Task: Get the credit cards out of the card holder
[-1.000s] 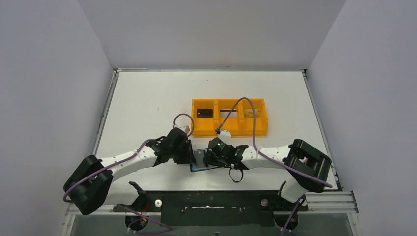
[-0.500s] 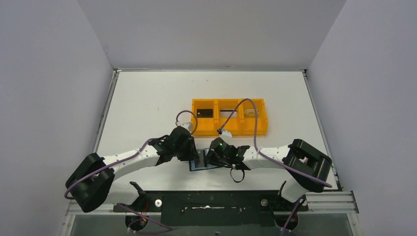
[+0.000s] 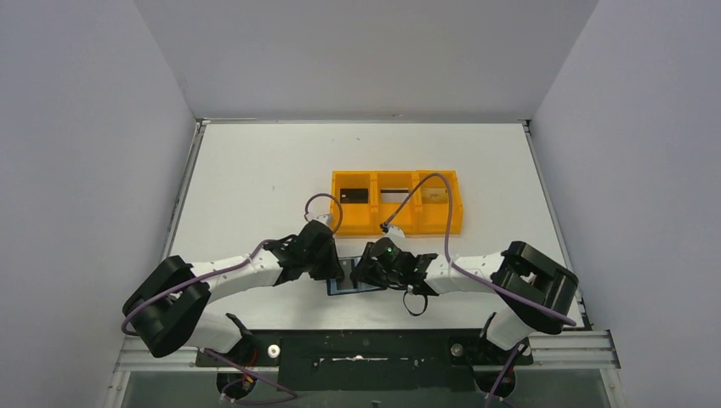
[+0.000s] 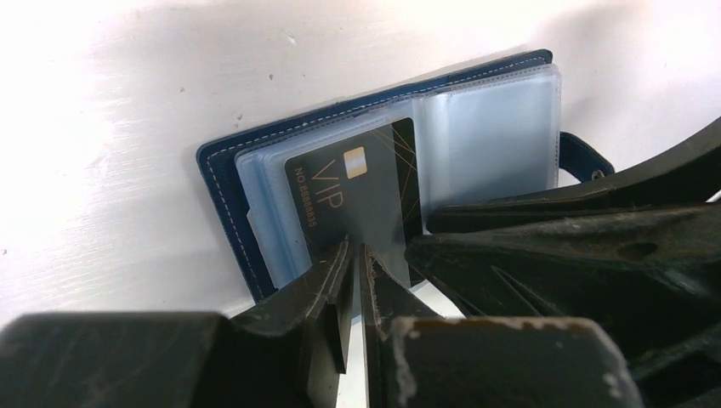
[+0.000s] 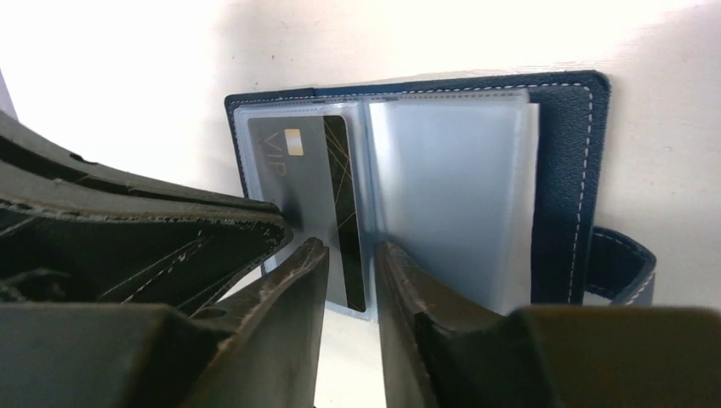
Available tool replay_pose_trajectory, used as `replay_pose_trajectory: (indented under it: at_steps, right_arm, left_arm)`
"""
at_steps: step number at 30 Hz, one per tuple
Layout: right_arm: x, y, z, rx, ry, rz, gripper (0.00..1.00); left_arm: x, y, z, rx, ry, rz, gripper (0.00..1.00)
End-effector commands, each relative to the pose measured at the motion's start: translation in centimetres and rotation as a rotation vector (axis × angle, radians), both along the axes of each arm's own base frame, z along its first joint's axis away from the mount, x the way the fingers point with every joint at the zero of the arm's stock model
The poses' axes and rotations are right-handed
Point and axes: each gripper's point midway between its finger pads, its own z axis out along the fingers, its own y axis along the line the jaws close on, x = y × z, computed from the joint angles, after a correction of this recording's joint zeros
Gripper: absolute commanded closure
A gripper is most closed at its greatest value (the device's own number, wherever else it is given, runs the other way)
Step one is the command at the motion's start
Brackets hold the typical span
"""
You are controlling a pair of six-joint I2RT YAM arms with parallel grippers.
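While the right hand (image 5: pixel 350 251) gapes, the left hand (image 4: pixel 355 251) holds its shut fingers over a glossy black card (image 4: pixel 357 187) in the stitched card holder (image 4: pixel 223 157).

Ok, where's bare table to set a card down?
Bare table lies left of the orange tray, right of it, and behind it. Crowded: the near strip where left hand and right hand meet over the card holder.

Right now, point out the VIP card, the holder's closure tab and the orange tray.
VIP card (image 4: pixel 364 194): left wrist view, dark face.
closure tab (image 5: pixel 636 259): right wrist view, strap's curve.
orange tray (image 3: pixel 429 227): top view, front wall.
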Motion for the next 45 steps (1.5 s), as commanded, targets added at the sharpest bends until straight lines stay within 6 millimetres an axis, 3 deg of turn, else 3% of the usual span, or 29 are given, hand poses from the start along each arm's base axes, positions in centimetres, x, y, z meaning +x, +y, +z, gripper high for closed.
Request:
replay_pose_trajectory:
  at_steps: [1, 9, 13, 18, 24, 25, 28, 33, 37, 42, 45]
  right_arm:
    - [0.8, 0.4, 2.1, 0.07, -0.05, -0.014, 0.65]
    - [1.7, -0.4, 3.2, 0.024, -0.107, -0.037, 0.3]
    - [2.0, -0.5, 4.4, 0.067, -0.151, -0.061, 0.01]
    - [2.4, -0.8, 7.1, 0.177, -0.187, -0.13, 0.02]
    - [2.8, -1.5, 12.5, 0.347, -0.306, -0.159, 0.02]
    - [2.8, -1.8, 12.6, 0.318, -0.313, -0.154, 0.0]
    - [2.9, -1.4, 13.1, 0.3, -0.322, -0.128, 0.09]
    - [2.4, 0.3, 11.2, 0.267, -0.26, -0.074, 0.29]
    - [1.9, 1.6, 9.1, 0.217, -0.203, -0.026, 0.36]
    - [1.3, 2.8, 6.8, 0.178, -0.141, 0.019, 0.45]
    - [0.9, 3.4, 5.6, 0.166, -0.106, 0.044, 0.49]
  left_arm:
    - [-1.8, 3.2, -2.8, 0.127, 0.052, 0.024, 0.91]
    - [-1.8, 3.3, -2.7, 0.13, 0.043, 0.019, 0.92]
    - [-1.6, 3.2, -2.2, 0.116, 0.029, 0.021, 0.92]
    - [-1.5, 3.0, -1.5, 0.098, 0.011, 0.023, 0.92]
    - [-1.3, 2.8, -0.9, 0.077, -0.002, 0.034, 0.92]
    - [-1.2, 2.7, -0.8, 0.07, -0.005, 0.031, 0.92]
    - [-1.0, 2.3, -0.1, 0.049, -0.017, 0.034, 0.92]
    - [-0.1, 1.8, 1.8, -0.001, -0.064, 0.069, 0.88]
    - [0.4, 2.2, 3.6, -0.03, -0.112, 0.104, 0.84]
    - [0.3, 3.9, 3.6, -0.014, -0.122, 0.167, 0.79]
    - [0.0, 3.8, 3.4, -0.051, -0.11, 0.156, 0.78]
